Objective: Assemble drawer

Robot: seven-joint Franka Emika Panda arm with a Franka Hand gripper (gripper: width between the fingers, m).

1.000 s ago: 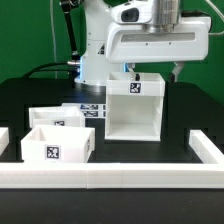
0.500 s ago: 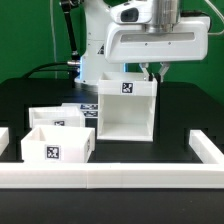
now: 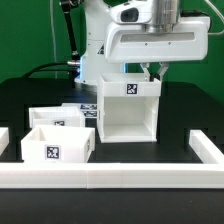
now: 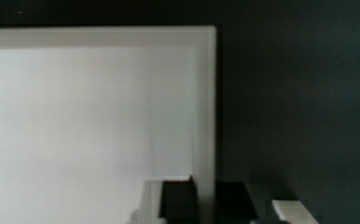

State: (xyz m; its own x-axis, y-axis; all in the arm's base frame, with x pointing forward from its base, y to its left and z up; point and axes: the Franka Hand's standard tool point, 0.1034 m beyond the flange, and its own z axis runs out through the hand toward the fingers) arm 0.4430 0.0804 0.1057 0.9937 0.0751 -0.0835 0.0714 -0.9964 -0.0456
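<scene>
The white drawer box [image 3: 128, 105] stands upright in the middle of the black table, a marker tag on its front top. My gripper [image 3: 156, 72] hangs over the top edge of the box's wall on the exterior view's right, a finger on either side of it. In the wrist view the box's white panel [image 4: 88, 110] fills most of the picture, and my gripper [image 4: 207, 200] shows two dark fingers [image 4: 177, 205] close together at the panel's edge. Two white drawer trays [image 3: 57, 145] [image 3: 60, 117] sit at the exterior view's left, apart from the box.
A white rail [image 3: 110, 178] runs along the table's front, with a short arm at the exterior view's right [image 3: 205, 148]. The marker board [image 3: 90, 110] lies behind the trays. The robot's base stands behind the box.
My gripper has closed and still sits over the box's wall. The box has shifted toward the exterior view's left. The trays have not moved.
</scene>
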